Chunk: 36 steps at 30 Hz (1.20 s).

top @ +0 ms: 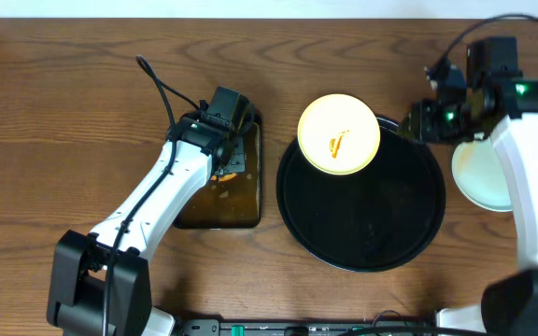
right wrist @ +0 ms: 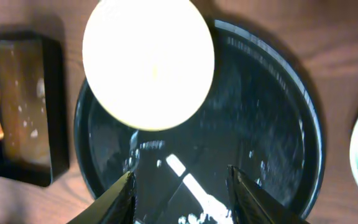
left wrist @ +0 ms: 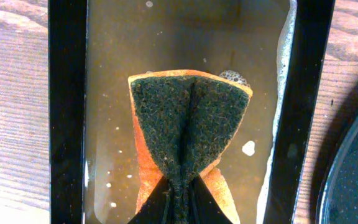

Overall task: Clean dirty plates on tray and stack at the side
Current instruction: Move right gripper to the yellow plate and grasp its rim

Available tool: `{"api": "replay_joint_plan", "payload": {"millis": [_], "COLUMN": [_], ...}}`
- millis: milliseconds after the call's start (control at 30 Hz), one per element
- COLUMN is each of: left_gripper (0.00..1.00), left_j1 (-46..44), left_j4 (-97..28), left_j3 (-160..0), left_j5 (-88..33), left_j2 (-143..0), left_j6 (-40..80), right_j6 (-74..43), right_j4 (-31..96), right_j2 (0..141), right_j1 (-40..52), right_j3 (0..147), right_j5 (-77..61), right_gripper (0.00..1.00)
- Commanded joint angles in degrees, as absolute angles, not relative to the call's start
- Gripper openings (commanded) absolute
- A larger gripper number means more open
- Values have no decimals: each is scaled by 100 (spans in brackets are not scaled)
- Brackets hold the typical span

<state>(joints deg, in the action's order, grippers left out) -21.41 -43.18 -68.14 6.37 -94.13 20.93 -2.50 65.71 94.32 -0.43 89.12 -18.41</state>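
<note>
A pale yellow plate (top: 339, 133) with an orange smear lies on the far left part of the round black tray (top: 362, 233). The right wrist view shows this plate (right wrist: 148, 62) ahead of my right gripper (right wrist: 182, 186), over the wet tray (right wrist: 272, 112). That gripper (top: 413, 121) hovers open at the tray's far right rim with nothing between its fingers. A pale plate (top: 479, 177) rests on the table right of the tray, partly under my right arm. My left gripper (left wrist: 180, 208) is shut on a green-and-orange sponge (left wrist: 188, 124), folded in its pinch.
The sponge hangs over a rectangular black pan (left wrist: 67, 112) of brown water, left of the tray (top: 253, 201). The tray's rim (left wrist: 353, 180) shows at the right edge of the left wrist view. Bare wooden table lies far left and along the back.
</note>
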Motion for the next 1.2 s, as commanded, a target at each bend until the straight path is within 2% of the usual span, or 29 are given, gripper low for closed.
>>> {"api": "replay_joint_plan", "payload": {"millis": [0,200,267,633,733,867,1067,1167], "left_gripper": [9,9,9,9,9,9,9,9], "left_j1": [-2117,-2117,-2117,-2117,-2117,-2117,-2117,-2117], "left_j4": [-4329,-4331,-4331,-4407,-4410,-4410,-4412,-4412], "left_j3": [-6845,-6845,-6845,-6845,-6845,-6845,-6845,-6845], "left_j5": [668,668,668,668,668,668,668,668], "left_j2": [-9437,-9437,-9437,-9437,-9435,-9437,-9437,-9437], "left_j6": [2067,2067,2067,2067,2067,2067,2067,2067], "right_j6": [-174,-187,-189,-384,-381,-370,-246,-220], "right_j4": [6368,5961,5824,5159,5142,5151,5277,5474], "right_j2": [9824,10676,11004,12197,12352,12401,12401,12401], "right_j1": [69,183,233,266,272,272,272,272], "right_j3": [9019,8984,8984,8984,8982,8976,8938,8938], "right_j5": [-1868,-1870,-1865,-1868,-1872,-1916,-2150,-2147], "right_gripper": [45,44,39,33,26,11,1,1]}}
